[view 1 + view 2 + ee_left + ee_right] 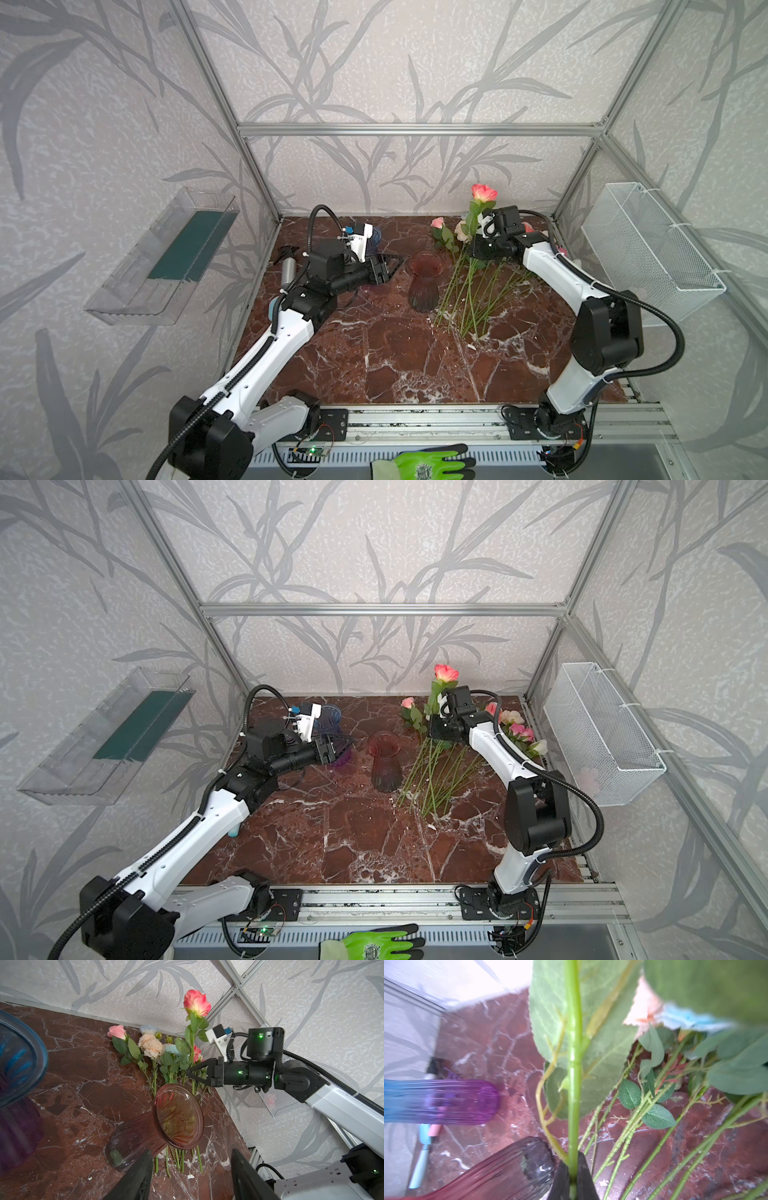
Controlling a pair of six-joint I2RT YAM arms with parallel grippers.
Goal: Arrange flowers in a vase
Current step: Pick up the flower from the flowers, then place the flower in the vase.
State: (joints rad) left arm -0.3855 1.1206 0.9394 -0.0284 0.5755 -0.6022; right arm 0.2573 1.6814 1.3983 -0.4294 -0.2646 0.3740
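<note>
A red ribbed glass vase (424,282) (385,766) (178,1115) stands upright mid-table. Just right of it lie the flowers (478,291) (440,771) (150,1046), their stems fanned toward the front and their heads toward the back wall. My right gripper (471,251) (434,729) (188,1072) (573,1178) is shut on the green stem of a coral-pink rose (483,192) (446,673) (196,1002), which it holds upright above the pile. My left gripper (392,266) (343,746) (191,1178) hovers left of the vase, open, with nothing between its fingers.
A blue-and-purple vase (328,719) (18,1057) (446,1101) stands behind my left wrist, with a spray bottle (286,266) at the left edge. A white wire basket (648,253) hangs on the right wall and a clear shelf (166,257) on the left. A green glove (428,463) lies in front.
</note>
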